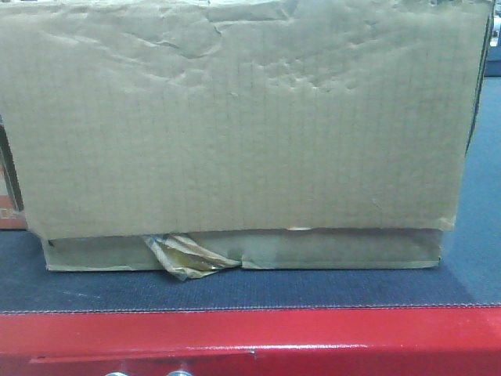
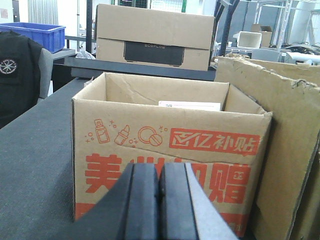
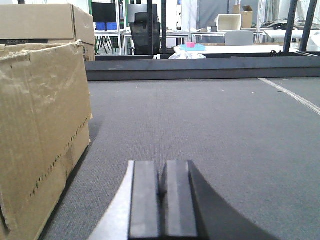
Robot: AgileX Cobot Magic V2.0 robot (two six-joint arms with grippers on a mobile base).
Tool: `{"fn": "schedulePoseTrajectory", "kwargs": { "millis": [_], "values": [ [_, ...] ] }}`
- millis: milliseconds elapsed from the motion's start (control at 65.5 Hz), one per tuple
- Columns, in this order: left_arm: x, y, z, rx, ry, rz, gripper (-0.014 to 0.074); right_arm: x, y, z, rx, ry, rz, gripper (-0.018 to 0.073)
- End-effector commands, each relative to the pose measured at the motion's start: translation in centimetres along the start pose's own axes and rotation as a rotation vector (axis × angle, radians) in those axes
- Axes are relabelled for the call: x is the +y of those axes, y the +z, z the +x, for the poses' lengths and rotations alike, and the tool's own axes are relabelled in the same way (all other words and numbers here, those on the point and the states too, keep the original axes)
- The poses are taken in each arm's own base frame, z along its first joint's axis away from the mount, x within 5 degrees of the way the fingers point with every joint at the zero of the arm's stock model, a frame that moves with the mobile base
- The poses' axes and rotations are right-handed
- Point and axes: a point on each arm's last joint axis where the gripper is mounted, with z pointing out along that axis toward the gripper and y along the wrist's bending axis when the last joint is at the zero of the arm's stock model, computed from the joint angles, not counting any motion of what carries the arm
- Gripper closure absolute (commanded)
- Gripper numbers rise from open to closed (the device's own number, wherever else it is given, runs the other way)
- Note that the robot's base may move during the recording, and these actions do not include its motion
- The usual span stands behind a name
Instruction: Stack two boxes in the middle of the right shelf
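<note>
Box (image 3: 42, 130) sits left of closed right claw (image 3: 161, 177)

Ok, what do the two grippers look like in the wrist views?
They match. The left gripper and the right gripper each end in two flat, rectangular black pads with rounded upper corners, flanked by sloping grey wedge-shaped supports, one side lighter than the other. No cables or markings show.

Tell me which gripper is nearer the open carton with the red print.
Left. The left gripper sits just before the front face of the red-printed carton. The right gripper faces grey felt with the plain brown box on its left; that carton is outside its view.
</note>
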Motion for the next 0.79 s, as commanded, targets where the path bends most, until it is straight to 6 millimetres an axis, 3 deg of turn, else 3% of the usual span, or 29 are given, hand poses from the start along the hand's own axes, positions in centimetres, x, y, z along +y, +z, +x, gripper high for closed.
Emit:
{"fn": "schedulePoseTrajectory", "kwargs": {
  "millis": [0, 611, 779],
  "values": [
    [0.0, 0.0, -0.2, -0.021, 0.008, 0.001, 0.0689, 0.0, 0.0, -0.2, -0.027, -0.002, 0.004, 0.0722],
    [0.0, 0.0, -0.3, -0.032, 0.008, 0.0, 0.0689, 0.0, 0.0, -0.2, -0.027, -0.002, 0.004, 0.0722],
    [-0.1, -0.2, -2.0, -0.135, -0.008, 0.007, 0.0689, 0.0, 0.0, -0.2, -0.027, -0.002, 0.004, 0.0722]
  ]
}}
